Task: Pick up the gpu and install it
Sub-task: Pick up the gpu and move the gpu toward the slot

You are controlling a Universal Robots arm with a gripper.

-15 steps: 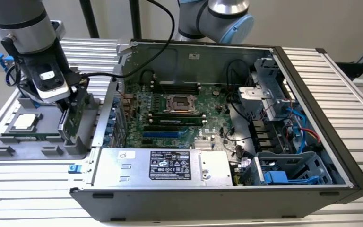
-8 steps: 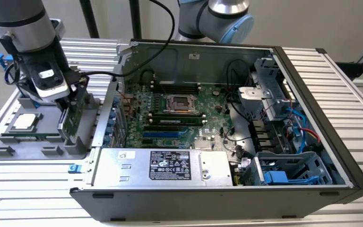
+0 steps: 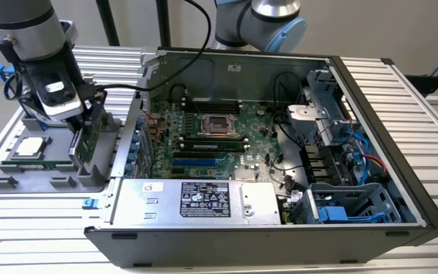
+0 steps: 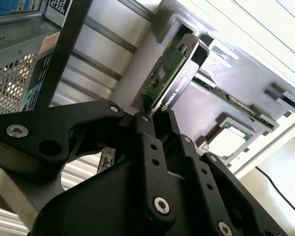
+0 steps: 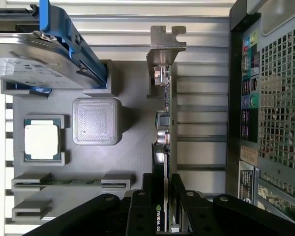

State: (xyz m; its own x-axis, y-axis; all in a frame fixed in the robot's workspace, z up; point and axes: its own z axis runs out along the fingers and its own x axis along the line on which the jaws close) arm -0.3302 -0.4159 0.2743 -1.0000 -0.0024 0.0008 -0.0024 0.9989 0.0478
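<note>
The gripper (image 3: 80, 117) sits over the gpu (image 3: 86, 145), which stands on its edge in the gray tray (image 3: 21, 177), just beside the open case (image 3: 401, 142), on the exterior view's left. The jaws are clamped on the card's two faces.

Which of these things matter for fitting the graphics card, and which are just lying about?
In the job: gpu; gripper clamped on it; open computer case.
Lying about: processor chip; hard drive; memory stick.
</note>
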